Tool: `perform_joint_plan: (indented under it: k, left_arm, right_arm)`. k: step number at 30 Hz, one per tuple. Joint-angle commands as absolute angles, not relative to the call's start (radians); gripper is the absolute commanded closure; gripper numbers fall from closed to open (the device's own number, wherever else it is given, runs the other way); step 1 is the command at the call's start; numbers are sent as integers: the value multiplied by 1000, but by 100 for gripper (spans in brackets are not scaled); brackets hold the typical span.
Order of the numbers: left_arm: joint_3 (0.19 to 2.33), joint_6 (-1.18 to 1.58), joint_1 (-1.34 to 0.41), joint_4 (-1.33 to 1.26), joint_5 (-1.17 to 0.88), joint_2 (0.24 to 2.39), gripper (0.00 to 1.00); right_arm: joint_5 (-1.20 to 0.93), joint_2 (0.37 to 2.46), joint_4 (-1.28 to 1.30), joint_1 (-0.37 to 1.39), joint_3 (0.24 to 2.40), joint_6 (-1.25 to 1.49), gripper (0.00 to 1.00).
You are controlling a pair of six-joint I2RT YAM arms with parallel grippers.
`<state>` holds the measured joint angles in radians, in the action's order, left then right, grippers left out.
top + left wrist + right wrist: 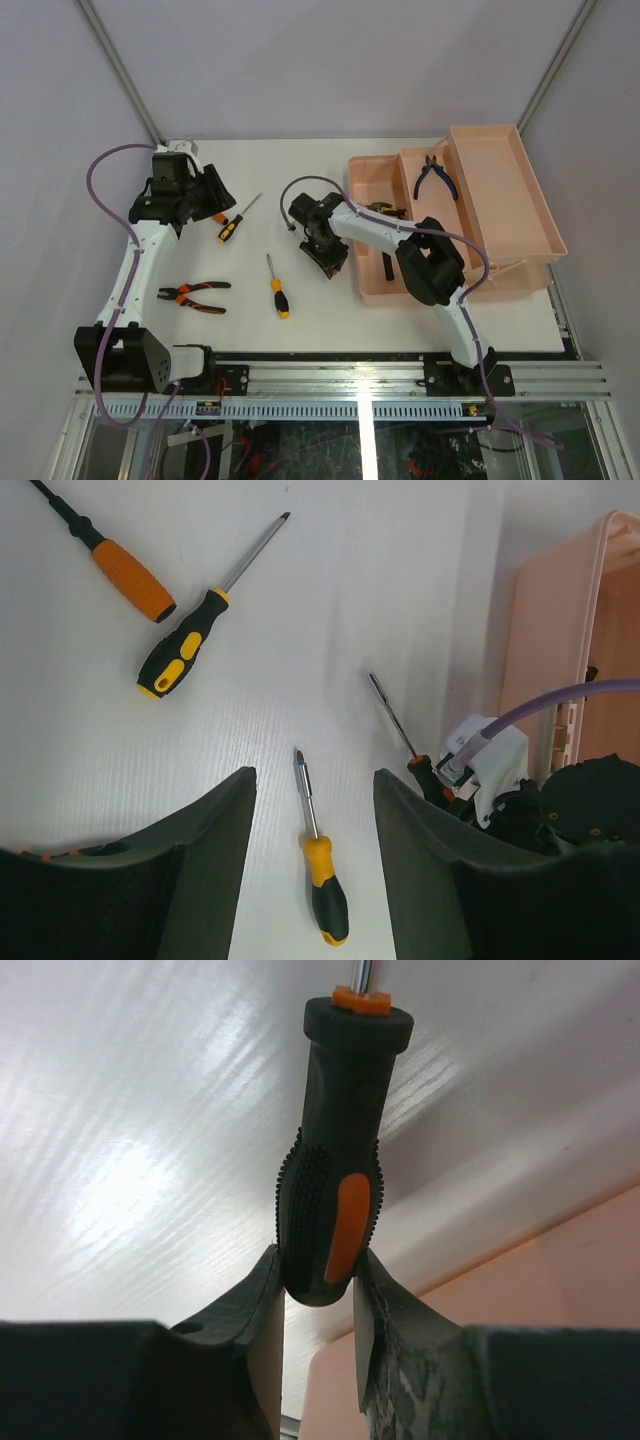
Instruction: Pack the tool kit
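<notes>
The salmon-pink toolbox (500,170) stands open at the right, with blue-handled pliers (437,178) in its tray. My right gripper (318,1260) is low over the table beside the box's left wall (520,1310), shut on the butt of a black-and-orange screwdriver (340,1160). My left gripper (315,775) hangs open above the table with nothing between its fingers. A yellow-and-black screwdriver (322,880) lies on the table below it. Another yellow-and-black screwdriver (180,650) and an orange-handled tool (134,578) lie farther off. Orange-handled pliers (195,293) lie at the front left.
A dark tool (388,262) lies in the bottom of the box, partly hidden by the right arm. The right arm's purple cable (560,695) loops beside the box. An aluminium rail (340,375) runs along the table's near edge.
</notes>
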<state>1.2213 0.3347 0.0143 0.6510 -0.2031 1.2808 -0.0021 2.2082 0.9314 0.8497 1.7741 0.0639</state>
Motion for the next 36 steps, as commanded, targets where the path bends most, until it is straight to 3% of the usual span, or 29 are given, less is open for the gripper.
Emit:
perform_joint_plan:
  k: [1, 10, 18, 29, 36]
  left_arm:
    - [1244, 331, 22, 618, -221, 1274, 51]
    - [1246, 339, 22, 607, -218, 1273, 51]
    - [1252, 350, 22, 601, -216, 1276, 51]
    - [1229, 338, 23, 599, -225, 1263, 51]
    - [1215, 331, 22, 590, -243, 1267, 51]
  right_arm:
    - [-57, 2167, 988, 856, 1885, 97, 99]
    - [-21, 2089, 1058, 866, 2054, 116, 99]
    - [168, 2021, 1154, 766, 2395, 98, 100]
    - [224, 1701, 1109, 275, 2153, 7, 100]
    - [142, 1603, 1098, 94, 1932, -127, 100]
